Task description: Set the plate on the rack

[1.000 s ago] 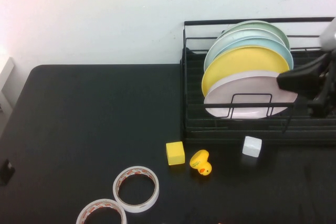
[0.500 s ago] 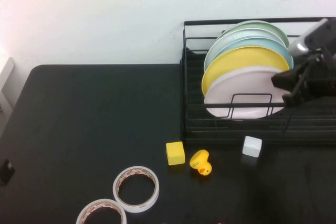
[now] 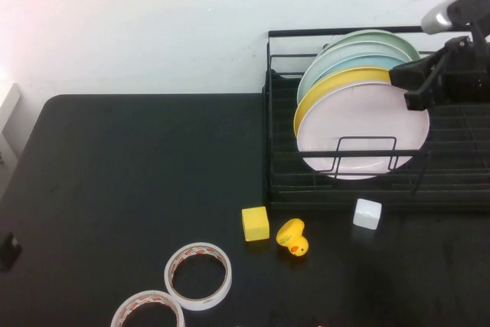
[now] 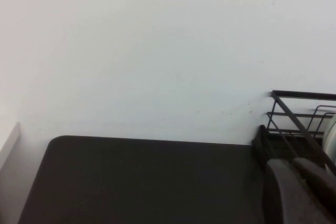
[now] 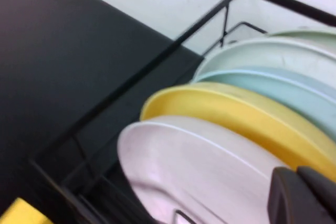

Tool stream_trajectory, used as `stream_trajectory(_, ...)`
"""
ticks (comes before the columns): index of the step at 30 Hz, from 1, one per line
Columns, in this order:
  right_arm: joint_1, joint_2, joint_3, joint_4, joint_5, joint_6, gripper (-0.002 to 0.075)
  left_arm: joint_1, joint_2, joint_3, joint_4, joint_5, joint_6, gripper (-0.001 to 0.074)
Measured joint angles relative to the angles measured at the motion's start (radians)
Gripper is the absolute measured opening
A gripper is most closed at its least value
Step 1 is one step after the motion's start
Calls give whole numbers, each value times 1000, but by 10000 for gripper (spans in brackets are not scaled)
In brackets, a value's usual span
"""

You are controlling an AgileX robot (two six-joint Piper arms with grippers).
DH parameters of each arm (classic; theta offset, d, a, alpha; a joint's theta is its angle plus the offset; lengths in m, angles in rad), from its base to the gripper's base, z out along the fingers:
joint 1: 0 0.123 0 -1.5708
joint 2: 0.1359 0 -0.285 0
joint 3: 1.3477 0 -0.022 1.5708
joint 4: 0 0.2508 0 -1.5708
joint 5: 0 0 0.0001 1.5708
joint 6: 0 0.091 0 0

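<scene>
The pale pink plate [image 3: 360,132] stands nearly upright in the front slot of the black wire rack [image 3: 344,33] at the table's back right, leaning on the yellow plate [image 3: 333,89]. My right gripper [image 3: 407,88] is at the plate's upper right rim, shut and held against that rim. In the right wrist view the fingertips of the right gripper [image 5: 296,174] are together at the edge of the plate [image 5: 194,166], with the rack's rail [image 5: 157,56] beyond. My left gripper [image 4: 293,165] is shut and empty, held off to the left, looking along the table toward the rack [image 4: 294,124].
A light blue plate [image 3: 364,61] and a green plate [image 3: 383,37] stand behind the yellow one. In front of the rack lie a yellow block [image 3: 256,223], a rubber duck [image 3: 292,237] and a white block [image 3: 367,214]. Two tape rolls [image 3: 199,275] [image 3: 148,309] lie at the front.
My right gripper has come down and moved back toward the wall. The pink plate has tipped back against the yellow plate.
</scene>
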Motion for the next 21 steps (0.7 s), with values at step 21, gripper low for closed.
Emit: stream_trajectory(21,0,-761,341,250,64,-125,-2,0,0,0,0,0,0,-2)
